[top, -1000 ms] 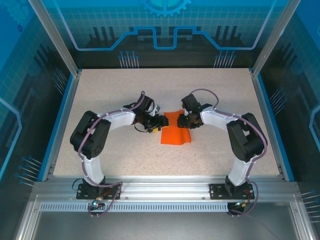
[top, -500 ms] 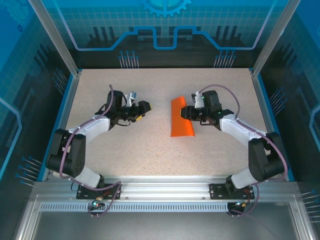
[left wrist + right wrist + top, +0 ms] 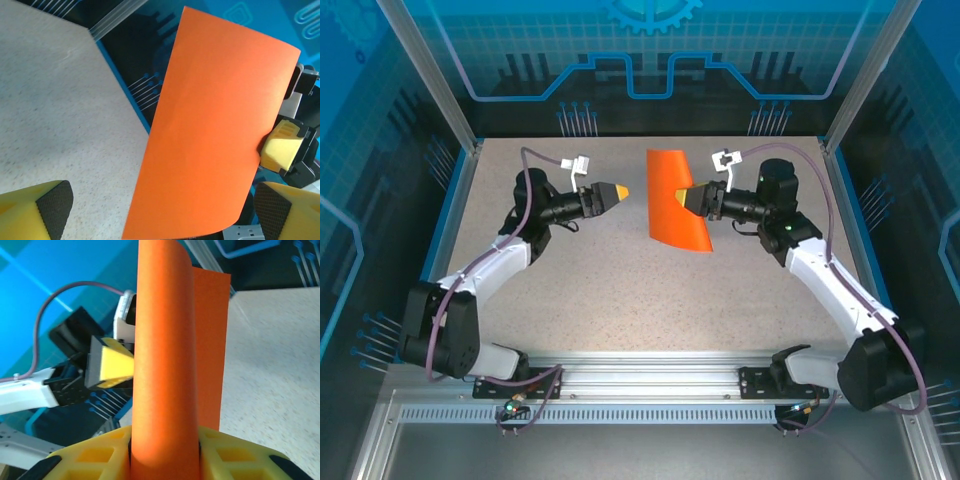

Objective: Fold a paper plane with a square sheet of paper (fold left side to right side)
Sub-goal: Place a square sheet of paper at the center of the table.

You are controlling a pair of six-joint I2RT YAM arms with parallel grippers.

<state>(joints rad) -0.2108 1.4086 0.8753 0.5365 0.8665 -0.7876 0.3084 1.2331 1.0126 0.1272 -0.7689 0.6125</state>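
- Over the past second we watch both arms rise from the table's middle, mostly straight up. The right gripper (image 3: pixel 686 199) has carried the square sheet of paper (image 3: pixel 670 205) up off the table (image 3: pixel 620 290), and the left gripper (image 3: pixel 614 191) has let go and backed off to the left.
- The right gripper is clamped on the sheet's right edge, and the orange paper rises from between its yellow pads (image 3: pixel 100 457) in the right wrist view. The left gripper holds nothing, its jaws spread wide at the two lower corners of the left wrist view.
- The sheet lies just right of the left gripper, straight ahead of its open jaws, near but not touching. From above, its long axis runs far to near with a slight lean.
- We judge the fold unfinished. The paper is bent over in a loose rounded curve with a second layer behind it, not pressed to a crease.
- The left gripper is the free one facing the sheet's open side. Only air separates them, and the bare table lies below.
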